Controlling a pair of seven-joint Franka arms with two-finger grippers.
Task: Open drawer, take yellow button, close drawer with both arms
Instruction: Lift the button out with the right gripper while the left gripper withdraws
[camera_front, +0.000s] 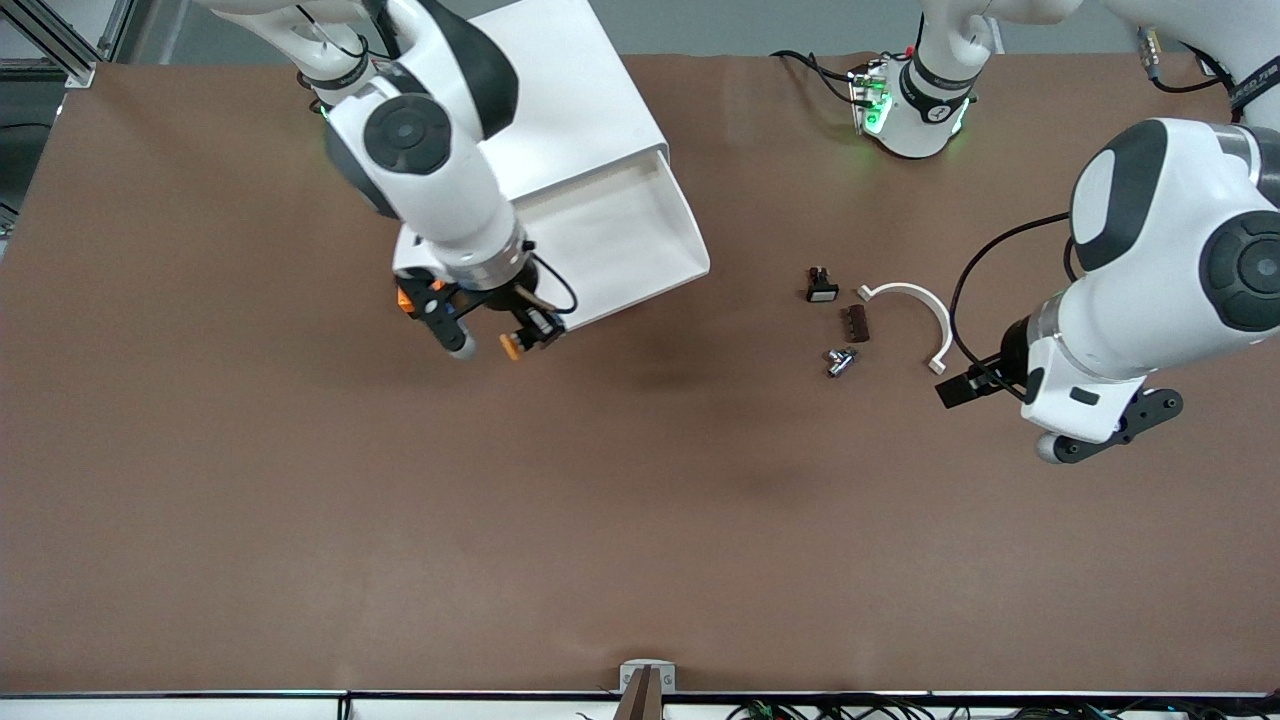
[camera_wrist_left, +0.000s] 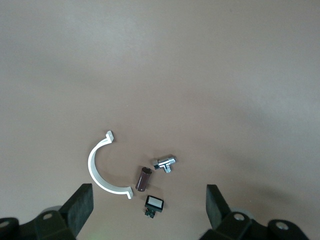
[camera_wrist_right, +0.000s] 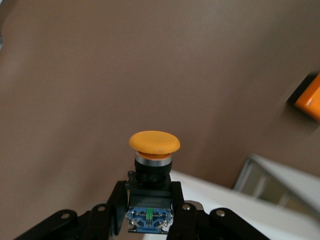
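Our right end effector (camera_front: 487, 335) is clamped on the button (camera_wrist_right: 153, 159), its fingers pinching the black middle with the blue block down between them. The button's long axis runs straight out from the fingers, so the smooth, rounded orange cap leads. In the front view the end effector hangs over the table (camera_front: 400, 520) just off the front lip of the drawer (camera_front: 610, 235), at the corner toward the right arm's end.

That drawer is pulled out of the white cabinet (camera_front: 560, 90), a shallow, glossy plastic tray that looks empty where we can see it. We judge setting the button down away from the drawer comes next, and closing only after that; the drawer front lies right beside the right end effector, so that arm is much the nearer one.

Our left end effector (camera_wrist_left: 150, 207) is spread wide and holds nothing, waiting over the table toward the left arm's end. Near it lie a curved white plastic clip (camera_front: 915, 310), a dark brown ridged piece (camera_front: 856, 323), a shiny metal fitting (camera_front: 840, 361) and a black white-faced button (camera_front: 821, 286).
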